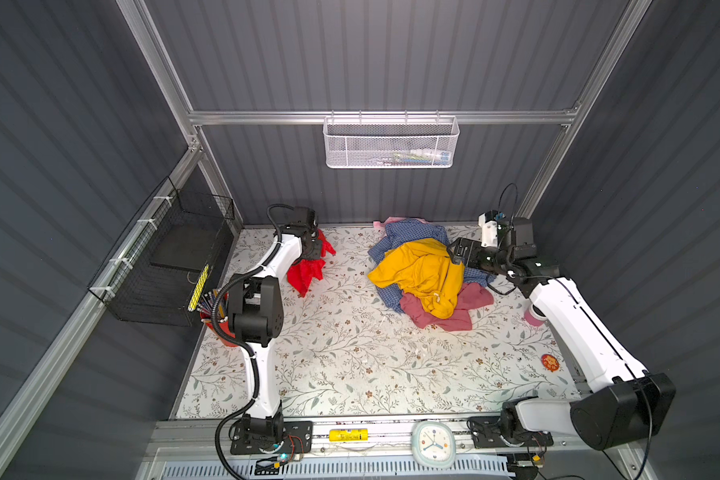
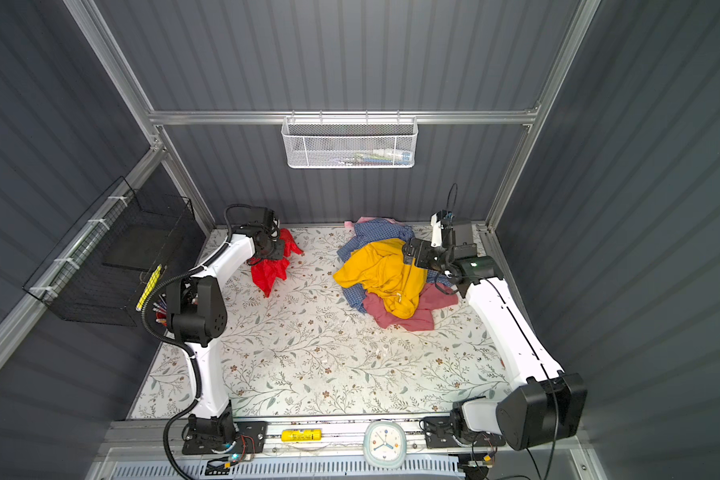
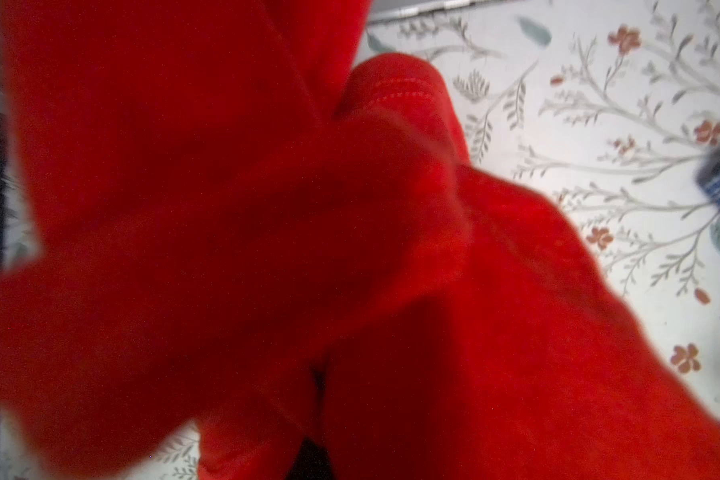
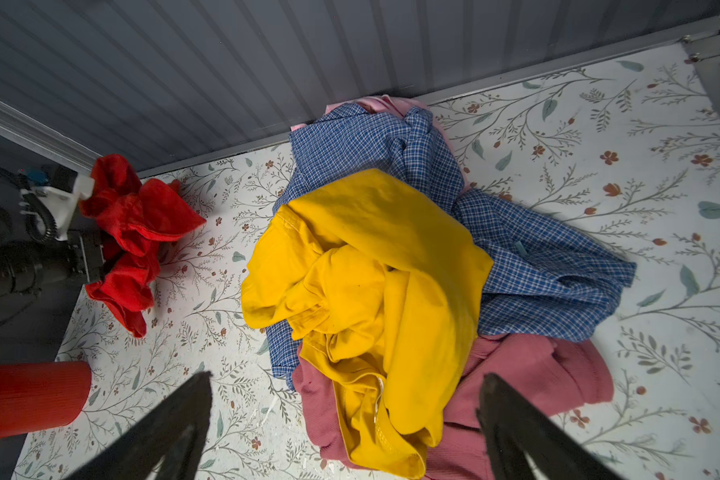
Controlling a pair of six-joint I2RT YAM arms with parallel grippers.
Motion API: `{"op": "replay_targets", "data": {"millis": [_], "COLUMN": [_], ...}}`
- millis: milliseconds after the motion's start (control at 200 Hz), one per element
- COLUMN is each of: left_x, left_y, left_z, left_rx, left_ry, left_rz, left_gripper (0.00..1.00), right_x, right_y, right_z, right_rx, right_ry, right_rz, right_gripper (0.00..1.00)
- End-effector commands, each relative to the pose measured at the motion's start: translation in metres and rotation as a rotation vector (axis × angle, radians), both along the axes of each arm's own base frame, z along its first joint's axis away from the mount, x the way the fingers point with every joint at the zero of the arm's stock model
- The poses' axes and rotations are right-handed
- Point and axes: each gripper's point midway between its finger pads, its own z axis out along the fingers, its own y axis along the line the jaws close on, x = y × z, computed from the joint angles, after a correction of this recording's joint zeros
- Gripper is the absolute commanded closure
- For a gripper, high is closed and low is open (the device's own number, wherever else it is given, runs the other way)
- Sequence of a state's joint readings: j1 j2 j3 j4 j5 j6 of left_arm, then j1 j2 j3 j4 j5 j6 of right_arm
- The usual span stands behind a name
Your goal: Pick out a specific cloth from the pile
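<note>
Right wrist view shows the cloth, seemingly soft, light, slippery, pinched by a bunched fold in the left gripper, well apart from the pile; right gripper gapes wide.

L tool tips under blurry cloth

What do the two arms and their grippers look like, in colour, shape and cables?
Both arms have white, smooth link shells and black joint housings. The left arm carries a black corrugated hose; the right arm thin black cables. The right gripper has black tapering fingers.
</note>
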State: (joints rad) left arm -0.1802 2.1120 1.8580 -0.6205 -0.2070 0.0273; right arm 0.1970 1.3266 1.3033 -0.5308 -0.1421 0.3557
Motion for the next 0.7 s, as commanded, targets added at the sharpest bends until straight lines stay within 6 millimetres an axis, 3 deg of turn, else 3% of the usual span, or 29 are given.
{"op": "replay_targets", "data": {"millis": [0,125,220,365,580,696], "left_x": [0.021,0.036,0.041,0.035,0.0,-0.018], "left_y": [0.014,0.017,0.02,0.025,0.037,0.046], "left_z": [0.029,0.023,-0.009,-0.051,-0.097,-0.109], "left_rx": [0.065,0.098,0.142,0.205,0.3,0.345], "left_ry": [-0.083,-0.106,-0.052,0.022,0.128,0.163], "left_rz": [0.035,0.04,0.02,0.0,-0.061,-0.063], "left_gripper": [1.0,1.0,1.0,1.0,1.0,1.0], "right_x": [-0.001,-0.001,-0.001,-0.004,-0.008,-0.007], "right_y": [-0.004,-0.005,-0.005,-0.008,-0.012,-0.011], "right_z": [0.018,0.016,0.014,0.014,0.014,0.012], "right_rx": [-0.003,-0.01,-0.011,-0.026,-0.044,-0.035], "right_ry": [-0.046,-0.046,-0.045,-0.047,-0.052,-0.049], "right_rz": [-0.01,-0.015,-0.016,-0.021,-0.029,-0.03], "right_gripper": [0.01,0.01,0.01,0.01,0.01,0.01]}}
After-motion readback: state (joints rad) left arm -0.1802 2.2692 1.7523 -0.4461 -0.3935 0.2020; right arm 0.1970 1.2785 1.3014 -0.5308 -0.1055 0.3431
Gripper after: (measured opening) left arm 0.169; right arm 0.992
